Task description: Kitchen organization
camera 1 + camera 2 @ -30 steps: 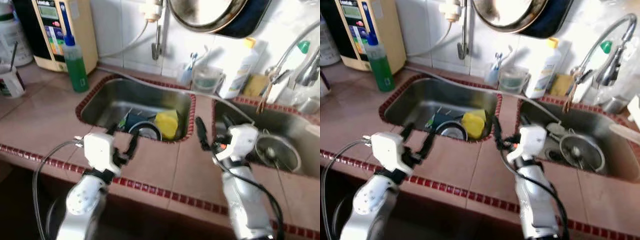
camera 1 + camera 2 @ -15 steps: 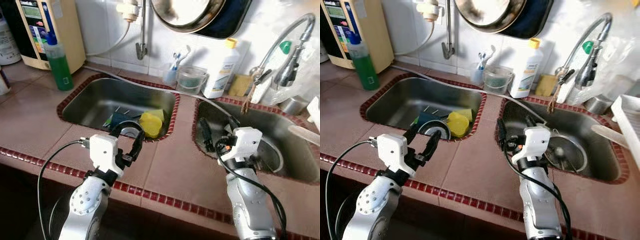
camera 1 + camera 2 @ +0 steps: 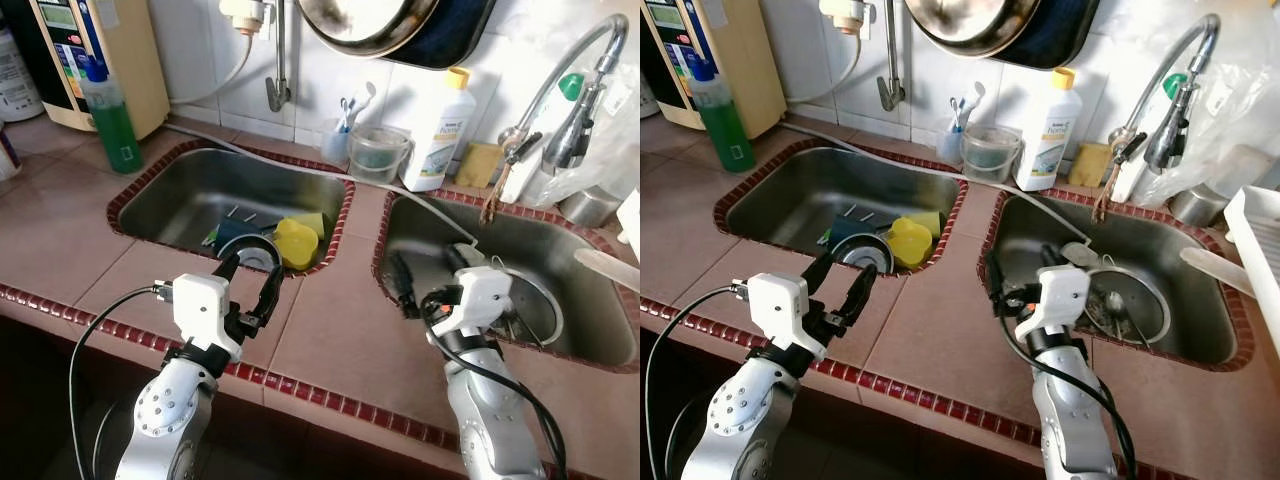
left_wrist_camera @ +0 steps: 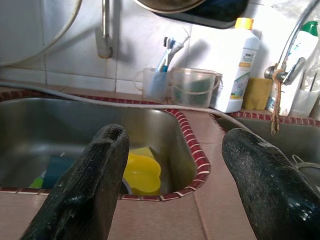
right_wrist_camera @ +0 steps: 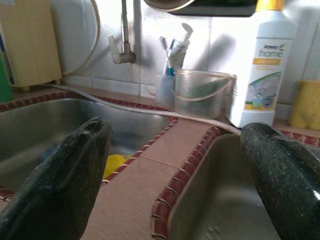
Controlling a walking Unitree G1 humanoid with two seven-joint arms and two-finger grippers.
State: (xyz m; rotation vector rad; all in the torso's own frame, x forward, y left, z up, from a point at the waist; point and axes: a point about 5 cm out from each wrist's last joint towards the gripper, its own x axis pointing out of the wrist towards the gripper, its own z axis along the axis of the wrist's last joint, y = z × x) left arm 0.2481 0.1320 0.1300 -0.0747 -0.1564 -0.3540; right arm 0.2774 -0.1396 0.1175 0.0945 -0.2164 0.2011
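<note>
The left sink basin (image 3: 190, 195) holds a small pile of dishes: a yellow plastic cup (image 3: 295, 243) lying against the near right corner, a round metal bowl (image 3: 255, 255) just beside it, and a dark blue item (image 3: 232, 232) behind that (too jumbled to name more exactly). The right sink basin (image 3: 560, 250) holds a round metal lid or strainer (image 3: 530, 305) on its floor. The left gripper (image 3: 250, 285) hovers over the tiled counter (image 3: 330, 340) at the near rim of the left basin, fingers spread wide and empty. The right gripper (image 3: 425, 275) hangs at the near left corner of the right basin, fingers likewise apart, gripping nothing. On the ledge behind stand a white detergent bottle (image 3: 443, 130), a clear plastic tub (image 3: 378, 152) and a toothbrush cup (image 3: 338, 140). A green soap bottle (image 3: 110, 120) stands at the far left.
</note>
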